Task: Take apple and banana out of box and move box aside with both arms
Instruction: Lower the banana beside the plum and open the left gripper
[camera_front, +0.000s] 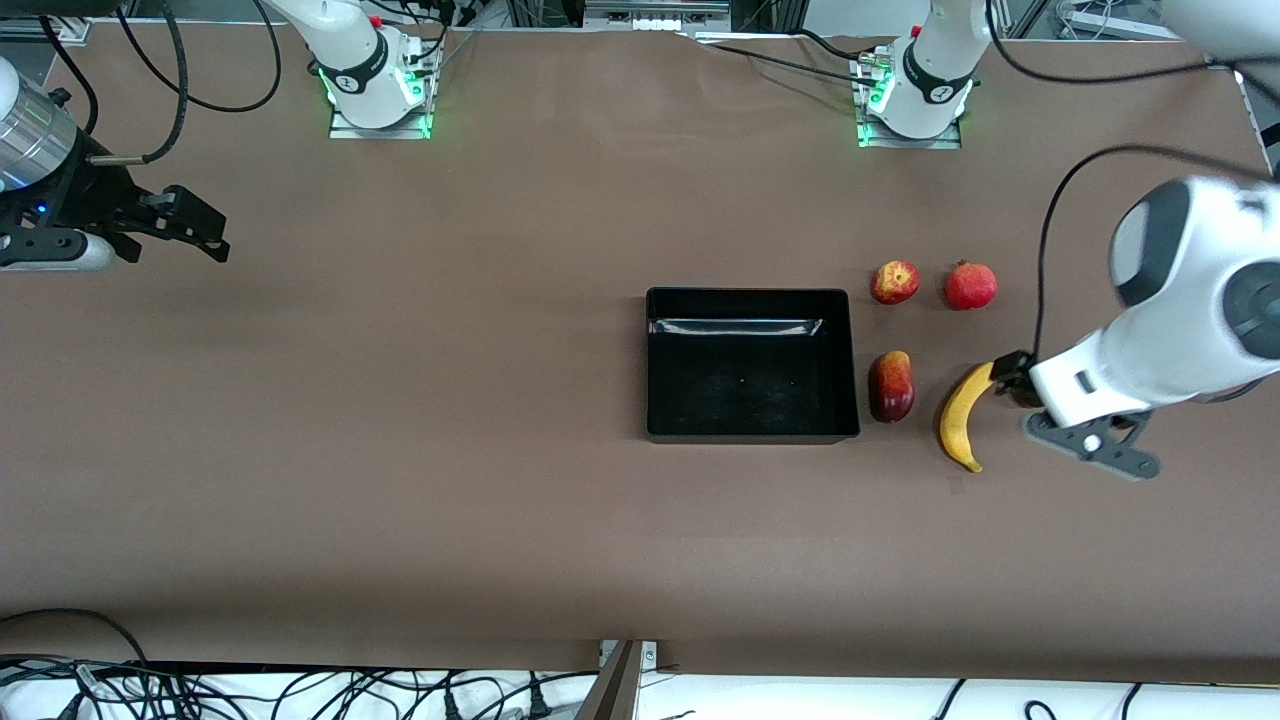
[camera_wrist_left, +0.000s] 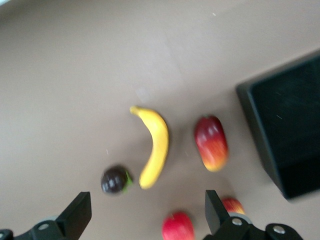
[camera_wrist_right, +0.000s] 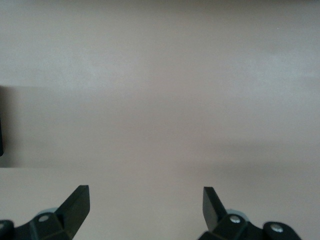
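With the apple (camera_front: 894, 282) and banana (camera_front: 962, 417) lying on the surface at three o'clock of the empty box (camera_front: 752, 364), both wide-open, empty hands, left hand (camera_front: 1010, 380) and right hand (camera_front: 190, 232), should be closing on its opposite walls evenly

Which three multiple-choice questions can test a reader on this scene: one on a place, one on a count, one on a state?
1. Where does the banana lie?
A. in the box
B. on the table, outside the box, toward the left arm's end
C. in a pincer

2. How many fruits lie inside the box?
A. none
B. two
C. four

3. How does the left pincer stand?
A. shut on the apple
B. shut on nothing
C. open, holding nothing

Key: 1 B, the banana rests on the brown table beside the mango. 2 A, the front view shows the box floor bare. 3 C, the left wrist view shows its fingers wide apart with nothing between them.
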